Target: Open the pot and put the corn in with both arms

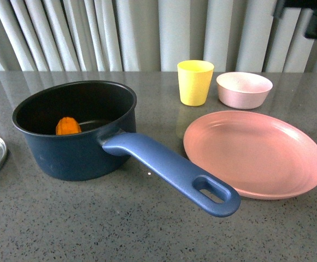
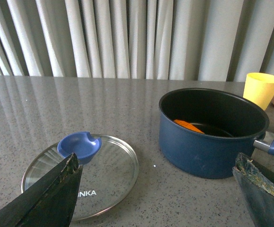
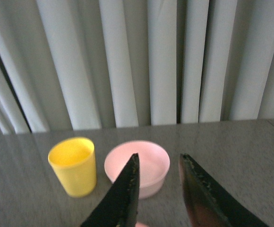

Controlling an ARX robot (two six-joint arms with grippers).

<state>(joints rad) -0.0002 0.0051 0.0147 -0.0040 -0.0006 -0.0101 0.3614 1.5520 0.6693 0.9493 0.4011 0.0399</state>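
**A:** What could have gone wrong from that point?

**B:** Little, by my judgement. The pot [image 1: 76,131] stood uncovered at the left of the grey table [image 1: 147,229], and the corn [image 1: 68,126] already lay inside it, on the near-left part of the black floor. The glass lid [image 2: 82,172] with its blue knob [image 2: 79,144] rested flat on the table just left of the pot, partly cut off at the left edge of the front view. The likeliest trouble was an arm brushing something as it pulled away: the pot's long handle [image 1: 172,172] jutted toward the near right, close to the pink plate [image 1: 254,153], so a knock there could have swung the pot.

**A:** And the grippers?

**B:** The left gripper [image 2: 158,189] was spread wide and empty, hovering near the lid and the pot, touching neither. The right gripper [image 3: 158,189] was parted by a narrow gap with nothing between the jaws; it hung above the far right of the table, looking down on the yellow cup [image 3: 73,165] and the small pink bowl [image 3: 137,168], which stood side by side beyond the plate.

**A:** Could either arm be seen from the front?

**B:** Only a dark shape at the top right corner, too little to read.
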